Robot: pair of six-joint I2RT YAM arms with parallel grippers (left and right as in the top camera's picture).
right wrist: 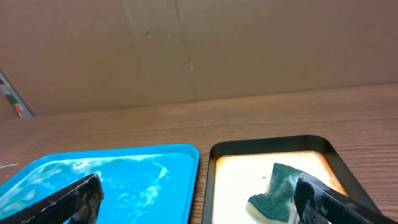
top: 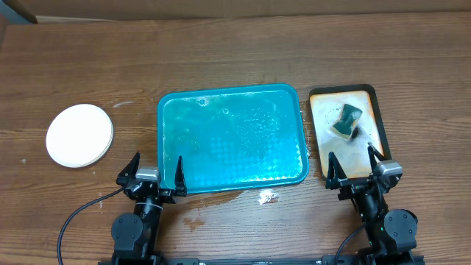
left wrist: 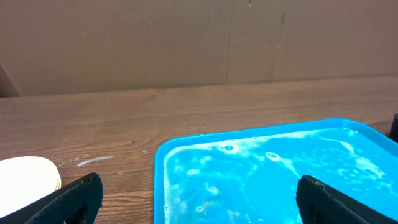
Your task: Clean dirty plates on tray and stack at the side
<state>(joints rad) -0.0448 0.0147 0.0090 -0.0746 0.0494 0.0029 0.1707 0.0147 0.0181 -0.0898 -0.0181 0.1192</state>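
The plates (top: 79,135) sit in one stack on the table at the far left, white on top; an edge of the stack shows in the left wrist view (left wrist: 28,177). The teal-blue tray (top: 232,138) lies in the middle, wet with soapy water and with no plate on it; it also shows in the left wrist view (left wrist: 267,168) and the right wrist view (right wrist: 118,177). My left gripper (top: 157,173) is open and empty at the tray's near left corner. My right gripper (top: 355,165) is open and empty at the near edge of the tan tray.
A smaller tan black-rimmed tray (top: 346,132) lies right of the teal tray and holds a green-and-yellow sponge (top: 347,120), also in the right wrist view (right wrist: 277,193). A small wet spot (top: 266,196) lies in front of the teal tray. A cardboard wall stands behind the table.
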